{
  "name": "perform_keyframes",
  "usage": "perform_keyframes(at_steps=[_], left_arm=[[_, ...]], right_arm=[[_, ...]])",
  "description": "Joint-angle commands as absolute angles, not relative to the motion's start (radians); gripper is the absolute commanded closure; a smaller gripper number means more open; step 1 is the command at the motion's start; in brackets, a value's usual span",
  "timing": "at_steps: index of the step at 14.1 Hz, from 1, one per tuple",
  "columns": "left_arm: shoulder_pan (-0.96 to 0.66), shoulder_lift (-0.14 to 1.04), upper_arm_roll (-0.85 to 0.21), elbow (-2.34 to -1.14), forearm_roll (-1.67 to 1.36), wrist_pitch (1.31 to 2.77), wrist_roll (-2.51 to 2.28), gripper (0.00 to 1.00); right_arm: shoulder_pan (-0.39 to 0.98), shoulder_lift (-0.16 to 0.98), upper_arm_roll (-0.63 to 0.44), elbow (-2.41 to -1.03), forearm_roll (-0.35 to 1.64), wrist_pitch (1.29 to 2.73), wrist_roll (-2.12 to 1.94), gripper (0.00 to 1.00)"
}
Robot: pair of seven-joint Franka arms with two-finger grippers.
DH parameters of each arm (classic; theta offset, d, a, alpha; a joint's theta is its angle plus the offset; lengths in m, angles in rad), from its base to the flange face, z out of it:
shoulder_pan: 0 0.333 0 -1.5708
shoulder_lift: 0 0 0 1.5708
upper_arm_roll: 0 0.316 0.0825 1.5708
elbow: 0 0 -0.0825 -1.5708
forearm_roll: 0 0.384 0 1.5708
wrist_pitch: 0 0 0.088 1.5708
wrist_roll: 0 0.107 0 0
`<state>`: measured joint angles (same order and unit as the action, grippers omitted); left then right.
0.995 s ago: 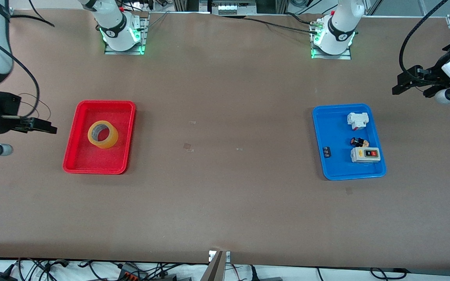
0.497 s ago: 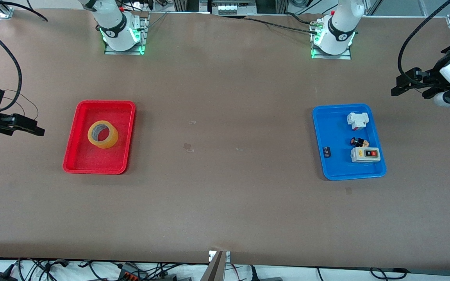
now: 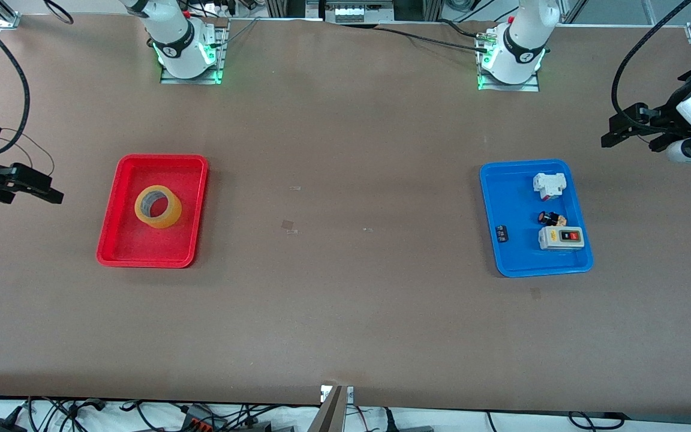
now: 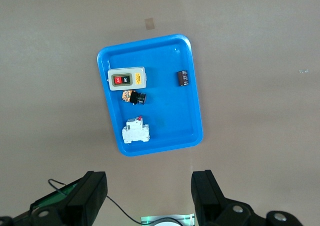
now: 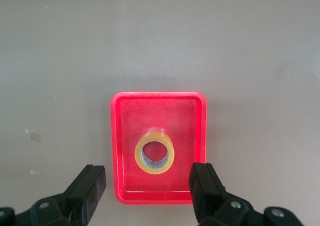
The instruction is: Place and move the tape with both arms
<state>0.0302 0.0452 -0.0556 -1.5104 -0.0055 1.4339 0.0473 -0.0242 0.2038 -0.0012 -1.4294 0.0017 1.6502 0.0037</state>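
Note:
The yellow-amber tape roll (image 3: 158, 206) lies flat in a red tray (image 3: 122, 210) toward the right arm's end of the table. It also shows in the right wrist view (image 5: 155, 155), inside the red tray (image 5: 197, 136). My right gripper (image 3: 32, 186) is open and empty, up in the air beside the red tray, over the table's end. In its own view the right gripper (image 5: 148, 196) has its jaws wide apart. My left gripper (image 3: 621, 129) is open and empty, high over the table's other end. The left gripper (image 4: 149, 198) shows its jaws wide apart.
A blue tray (image 3: 516, 252) toward the left arm's end holds a white-grey switch box (image 3: 560, 238), a white breaker (image 3: 549, 185), a small black-red button (image 3: 550, 218) and a small black part (image 3: 502, 233). The blue tray also shows in the left wrist view (image 4: 172, 131).
My right gripper has pulled back from the red tray toward the table's end and risen a little. My left gripper has barely moved. The tape has not moved.

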Motion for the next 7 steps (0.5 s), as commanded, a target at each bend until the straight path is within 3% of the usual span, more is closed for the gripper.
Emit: perform_keyframes(at_steps=[1,7], left_arm=[[0.044,0.046,-0.061,-1.485,-0.014,1.414,0.048,0.00],[0.046,0.052,-0.063,-1.474,-0.008,1.417,0.049,0.00]], right_arm=[[-0.023,0.042,-0.005,-1.682,0.006,1.750,-0.021,0.00],[-0.028,-0.038,-0.006,-1.779,0.015,1.763,-0.045,0.00]])
